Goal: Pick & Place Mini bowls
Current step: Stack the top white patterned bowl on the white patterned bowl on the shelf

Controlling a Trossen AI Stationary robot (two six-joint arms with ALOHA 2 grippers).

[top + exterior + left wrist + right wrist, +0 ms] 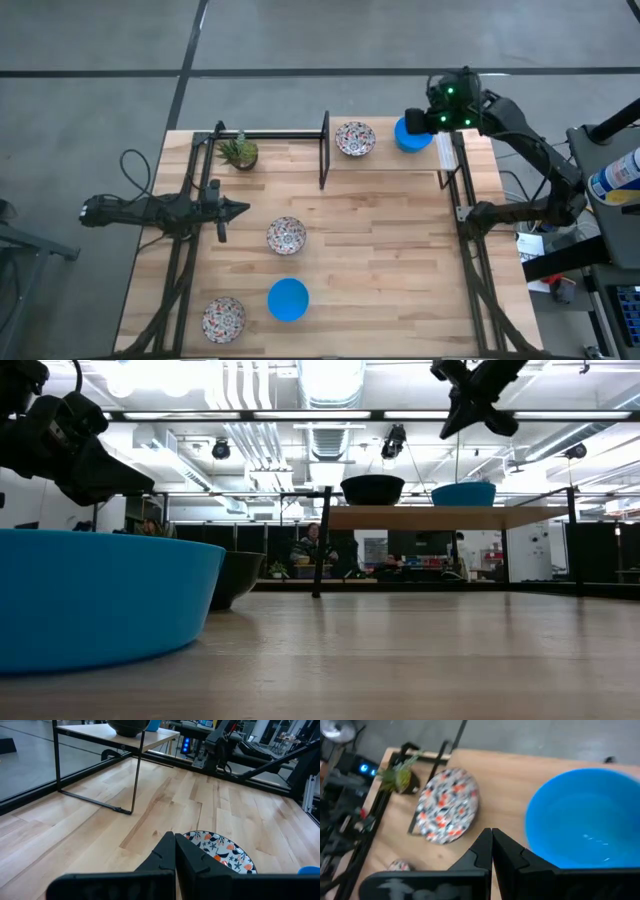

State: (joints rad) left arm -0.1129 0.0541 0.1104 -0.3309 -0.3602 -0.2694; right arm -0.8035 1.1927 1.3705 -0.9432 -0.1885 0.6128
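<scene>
Right gripper (432, 120) clenched, empty, above blue bowl (410, 134) on far shelf (385, 160). Lift straight, clear of rim.

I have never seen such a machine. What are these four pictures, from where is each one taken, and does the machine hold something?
This is a robot with two dark arms at a pale wooden table; each arm ends in a two-finger pincer. One picture looks straight down from above, one looks level across the tabletop, and two come from cameras on the arms' wrists.

On the table lie two small white bowls with a red-and-dark flower pattern and a plain bright blue small bowl. A raised wooden shelf on a thin black frame carries another patterned bowl and another blue bowl. A small potted green plant stands in a far corner.

The left pincer waits shut at the table's left side. The right pincer, also shut, hovers above the shelf's blue bowl. Neither holds anything.
</scene>
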